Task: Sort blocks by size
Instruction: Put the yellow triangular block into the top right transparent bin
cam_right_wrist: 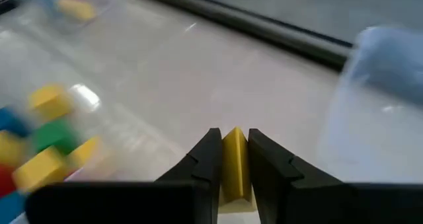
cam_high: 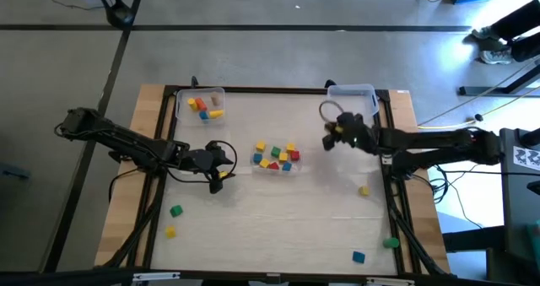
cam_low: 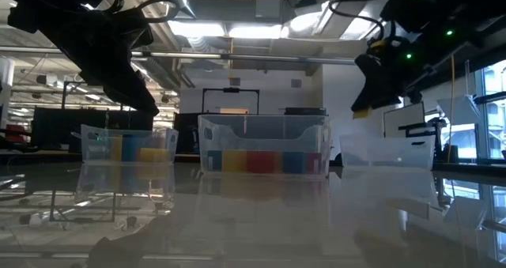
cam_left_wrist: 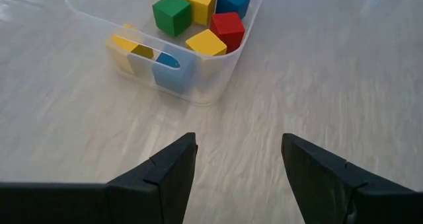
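A clear bin (cam_high: 274,166) at mid-table holds several red, yellow, green and blue blocks (cam_left_wrist: 198,12). My left gripper (cam_high: 221,164) hovers just left of it, open with nothing between its fingers (cam_left_wrist: 172,168). My right gripper (cam_high: 331,137) hangs in the air to the bin's right, shut on a small yellow block (cam_right_wrist: 234,159). Loose blocks lie on the table: green (cam_high: 175,210) and yellow (cam_high: 170,231) near left, yellow (cam_high: 364,190) at right, blue (cam_high: 359,256) and green (cam_high: 391,244) near right. My right gripper pinches the yellow block by two opposite faces (cam_right_wrist: 226,164) between its two fingers. The fingers slant down toward the table's left side. The block sticks out at the fingertips (cam_low: 360,111), lifted well clear of the table.
A clear bin (cam_high: 201,107) at the far left holds a few orange, yellow and blue blocks. Another clear bin (cam_high: 354,94) stands at the far right, just beyond my right gripper. Bare tabletop lies between the middle bin and the near edge.
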Tool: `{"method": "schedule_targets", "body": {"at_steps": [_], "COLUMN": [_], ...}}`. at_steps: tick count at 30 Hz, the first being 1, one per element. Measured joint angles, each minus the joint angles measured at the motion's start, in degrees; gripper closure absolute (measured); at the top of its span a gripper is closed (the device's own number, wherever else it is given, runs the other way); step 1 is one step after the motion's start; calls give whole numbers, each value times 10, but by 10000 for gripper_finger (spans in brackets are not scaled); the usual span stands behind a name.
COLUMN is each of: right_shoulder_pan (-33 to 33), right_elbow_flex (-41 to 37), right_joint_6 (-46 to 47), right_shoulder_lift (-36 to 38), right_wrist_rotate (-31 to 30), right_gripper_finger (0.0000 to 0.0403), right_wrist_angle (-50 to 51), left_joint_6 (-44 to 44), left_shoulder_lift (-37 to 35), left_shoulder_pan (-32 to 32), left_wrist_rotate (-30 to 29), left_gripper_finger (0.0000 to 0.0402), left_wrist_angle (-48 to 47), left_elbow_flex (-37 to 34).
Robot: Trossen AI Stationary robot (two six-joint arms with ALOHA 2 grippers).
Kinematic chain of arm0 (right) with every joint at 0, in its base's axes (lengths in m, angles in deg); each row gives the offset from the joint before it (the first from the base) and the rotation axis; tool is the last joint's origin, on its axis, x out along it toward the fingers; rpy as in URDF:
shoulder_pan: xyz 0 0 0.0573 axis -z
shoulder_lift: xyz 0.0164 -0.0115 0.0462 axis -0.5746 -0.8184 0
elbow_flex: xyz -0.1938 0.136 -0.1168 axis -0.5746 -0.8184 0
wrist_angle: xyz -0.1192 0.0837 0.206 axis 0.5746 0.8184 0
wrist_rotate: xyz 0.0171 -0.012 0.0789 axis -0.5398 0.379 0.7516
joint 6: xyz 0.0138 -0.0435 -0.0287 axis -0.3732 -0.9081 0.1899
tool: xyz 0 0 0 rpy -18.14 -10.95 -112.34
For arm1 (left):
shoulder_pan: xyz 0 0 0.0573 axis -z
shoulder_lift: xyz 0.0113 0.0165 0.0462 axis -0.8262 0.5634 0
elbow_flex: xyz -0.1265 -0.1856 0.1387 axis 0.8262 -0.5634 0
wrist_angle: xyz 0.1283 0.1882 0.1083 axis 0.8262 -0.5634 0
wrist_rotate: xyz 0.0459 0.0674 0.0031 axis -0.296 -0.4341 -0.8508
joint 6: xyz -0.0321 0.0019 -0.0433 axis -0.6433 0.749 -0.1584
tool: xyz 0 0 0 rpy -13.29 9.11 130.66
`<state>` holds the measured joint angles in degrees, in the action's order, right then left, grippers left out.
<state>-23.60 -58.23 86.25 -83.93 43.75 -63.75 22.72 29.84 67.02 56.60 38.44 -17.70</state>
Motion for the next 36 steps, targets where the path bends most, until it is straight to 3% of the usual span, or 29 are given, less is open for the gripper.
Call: {"method": "schedule_targets", "body": {"at_steps": [10, 18, 29, 36], "right_shoulder_pan": [208, 314, 355, 355], "right_elbow_flex": [11, 16, 16, 16], "right_joint_6": [-58, -78, -78, -106], "right_shoulder_lift": [17, 10, -56, -54], "right_wrist_rotate": [49, 66, 61, 71], "right_gripper_finger": [339, 338, 332, 244], "right_wrist_angle": [-4, -33, -50, -29], "left_joint_6": [0, 0, -2, -2], "left_shoulder_lift": [0, 0, 0, 0], "left_shoulder_pan": [0, 0, 0, 0], "left_wrist_rotate": [0, 0, 0, 0], "left_gripper_finger": [192, 192, 192, 192], "left_wrist_angle": [0, 0, 0, 0], "left_elbow_flex": [0, 0, 0, 0]}}
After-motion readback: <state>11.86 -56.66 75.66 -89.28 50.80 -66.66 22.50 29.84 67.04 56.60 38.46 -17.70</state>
